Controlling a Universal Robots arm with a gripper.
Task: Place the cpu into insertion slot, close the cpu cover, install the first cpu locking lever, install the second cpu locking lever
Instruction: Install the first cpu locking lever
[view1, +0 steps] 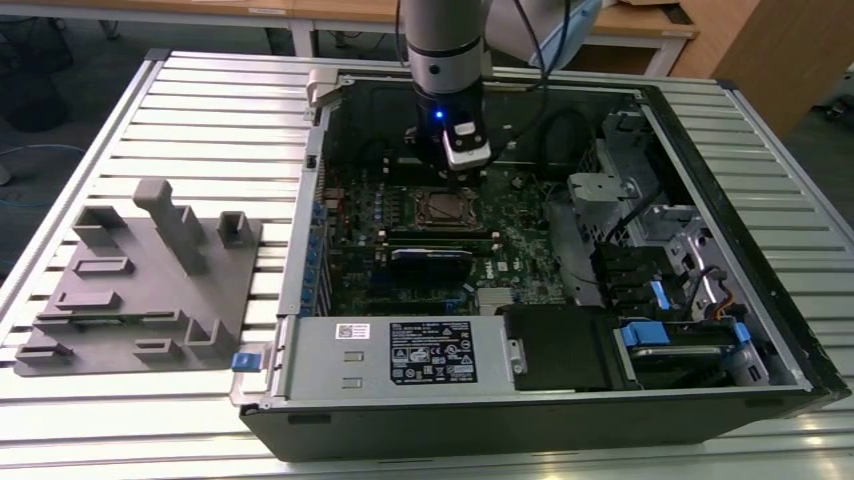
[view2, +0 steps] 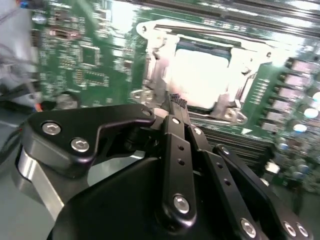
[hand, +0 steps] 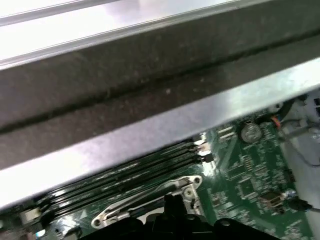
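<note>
My gripper (view1: 458, 172) hangs inside the open computer case (view1: 747, 330), just above the motherboard (view1: 400, 225) and right beside the insertion slot (view1: 442, 208), on the slot's side away from the power supply (view1: 394, 352). In the second wrist view my gripper (view2: 178, 102) has its fingertips pressed together, clamped on nothing I can see, with the tip next to the edge of the socket. The cpu (view2: 202, 77) sits in the insertion slot (view2: 220, 111), its pale metal top glaring bright. The cpu cover (view2: 156, 60) lies down flat around the cpu, framing it on the sides. In the first wrist view my gripper (hand: 173, 200) tip is close to the cpu cover (hand: 187, 190) corner, and a thin locking lever (hand: 145, 194) runs along that edge of the socket; I cannot tell if it is latched. Black memory slots (hand: 125, 172) run alongside the socket, between it and the case wall (hand: 150, 95). The case rests on a ribbed metal table (view1: 200, 120). A grey fixture tray (view1: 140, 280) lies on the table well apart from the socket, outside the case wall.
</note>
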